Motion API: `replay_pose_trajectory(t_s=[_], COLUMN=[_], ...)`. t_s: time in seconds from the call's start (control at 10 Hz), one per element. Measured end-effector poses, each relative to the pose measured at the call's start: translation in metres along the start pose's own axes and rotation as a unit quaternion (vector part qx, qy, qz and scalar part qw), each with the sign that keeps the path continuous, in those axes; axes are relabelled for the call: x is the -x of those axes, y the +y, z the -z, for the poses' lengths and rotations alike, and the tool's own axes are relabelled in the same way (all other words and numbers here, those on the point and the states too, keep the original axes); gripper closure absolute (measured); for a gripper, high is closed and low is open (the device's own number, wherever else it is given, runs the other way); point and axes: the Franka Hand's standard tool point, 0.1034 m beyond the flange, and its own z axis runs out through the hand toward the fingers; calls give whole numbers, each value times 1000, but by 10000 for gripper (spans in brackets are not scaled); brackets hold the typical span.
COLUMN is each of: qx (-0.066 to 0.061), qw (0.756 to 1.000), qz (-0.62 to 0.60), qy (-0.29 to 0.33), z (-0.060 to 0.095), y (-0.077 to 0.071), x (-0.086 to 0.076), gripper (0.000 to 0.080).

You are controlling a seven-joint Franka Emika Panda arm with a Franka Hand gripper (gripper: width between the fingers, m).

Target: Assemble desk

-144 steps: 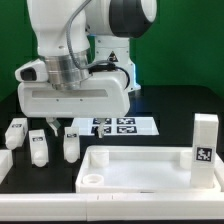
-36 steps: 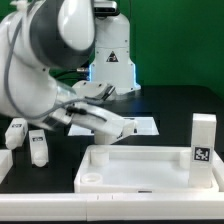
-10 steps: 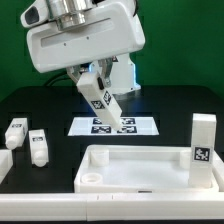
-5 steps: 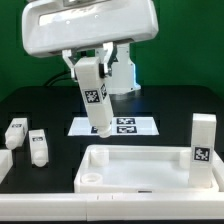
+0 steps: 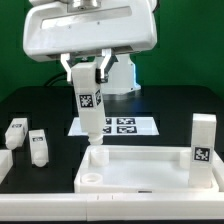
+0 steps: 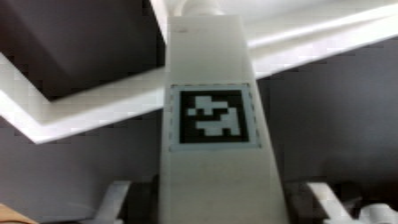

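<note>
Gripper [image 5: 88, 72] closed on one leg block [image 5: 87, 105] — block upright, lower end at the 10 o'clock corner of the desk top [image 5: 140, 184] in the exterior view.

A tagged white leg block [image 5: 88, 105] hangs upright above the rimmed desk top [image 5: 140, 168], at the exterior view's left end.

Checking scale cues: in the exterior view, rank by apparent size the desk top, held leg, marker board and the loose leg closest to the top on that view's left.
1. desk top, plainly largest.
2-3. held leg and marker board: similar, unranked; the leg covers part of the board.
4. loose leg, smallest.
</note>
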Motion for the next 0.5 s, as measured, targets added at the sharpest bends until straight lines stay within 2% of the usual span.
replay_pose_trajectory(t_s=[0.1,0.5], qx=[2,2], qw=[1000,1000], qz=[12,12], qy=[6,5], z=[-5,-6], y=[0,1], x=[-5,-3], gripper=[514,514])
